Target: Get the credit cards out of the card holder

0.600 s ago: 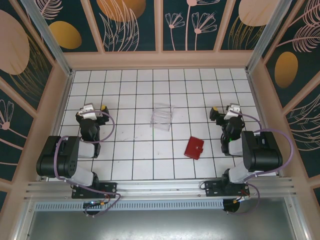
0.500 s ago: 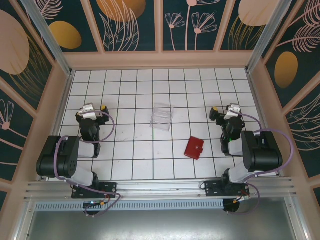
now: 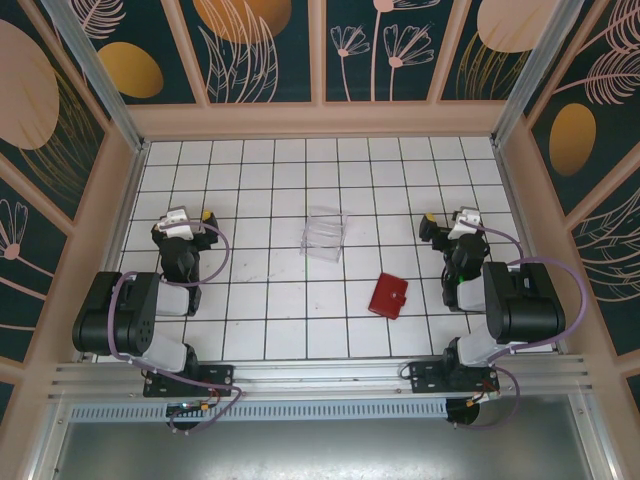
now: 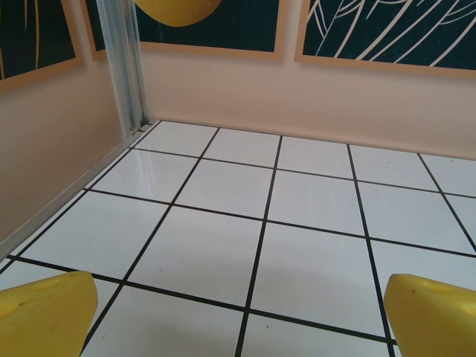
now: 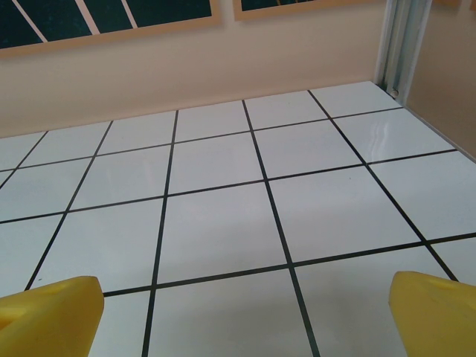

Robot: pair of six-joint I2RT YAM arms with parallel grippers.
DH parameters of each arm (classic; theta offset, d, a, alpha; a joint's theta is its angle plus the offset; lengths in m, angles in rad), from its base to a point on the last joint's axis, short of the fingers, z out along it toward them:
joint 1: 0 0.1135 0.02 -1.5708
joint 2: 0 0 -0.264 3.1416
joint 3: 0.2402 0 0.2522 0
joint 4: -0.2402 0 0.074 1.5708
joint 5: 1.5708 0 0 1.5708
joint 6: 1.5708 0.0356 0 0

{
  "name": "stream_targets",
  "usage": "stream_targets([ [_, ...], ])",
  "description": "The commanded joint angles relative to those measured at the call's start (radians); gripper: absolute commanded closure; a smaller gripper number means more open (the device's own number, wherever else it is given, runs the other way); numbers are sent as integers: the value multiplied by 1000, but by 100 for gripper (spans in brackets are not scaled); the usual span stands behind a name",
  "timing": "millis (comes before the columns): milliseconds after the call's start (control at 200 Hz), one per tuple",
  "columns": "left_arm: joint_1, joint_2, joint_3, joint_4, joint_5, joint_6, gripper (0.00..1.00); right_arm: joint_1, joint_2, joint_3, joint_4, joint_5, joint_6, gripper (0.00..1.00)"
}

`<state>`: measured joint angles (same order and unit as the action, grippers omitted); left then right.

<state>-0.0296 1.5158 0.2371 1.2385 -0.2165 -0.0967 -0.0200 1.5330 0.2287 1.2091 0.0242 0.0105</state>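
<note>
My left gripper (image 3: 183, 218) hangs over the left part of the table (image 3: 260, 335), close to its left edge. Its jaws stand wide open and hold nothing; between the yellow fingertips (image 4: 46, 312) I see white tiles. My right gripper (image 3: 462, 222) hangs near the right edge, and its jaws are also wide open and empty. The card holder (image 3: 388, 296) lies folded shut on the table, right of the middle and toward the near edge, near my right arm but apart from both grippers. A clear plastic box (image 3: 325, 233) stands near the middle of the table.
</note>
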Motion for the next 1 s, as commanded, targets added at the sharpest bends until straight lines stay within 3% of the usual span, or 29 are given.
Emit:
stream_targets([
  [0,7,5,-9,50,9,12,1,-7,4,3,41,-3,9,1],
  [245,7,0,-12,56,9,15,1,-7,4,1,42,-4,8,1],
  [385,4,-89,34,-104,-9,9,1,7,-33,26,-25,20,1,1],
  [540,-7,-213,98,-353,-96,-56,1,25,-129,150,-355,51,11,1],
  [721,-80,-335,163,-569,-97,-87,1,62,-220,259,-704,37,91,6],
  [996,-185,-418,312,-902,73,-191,2,187,-321,440,-1321,-31,308,13],
])
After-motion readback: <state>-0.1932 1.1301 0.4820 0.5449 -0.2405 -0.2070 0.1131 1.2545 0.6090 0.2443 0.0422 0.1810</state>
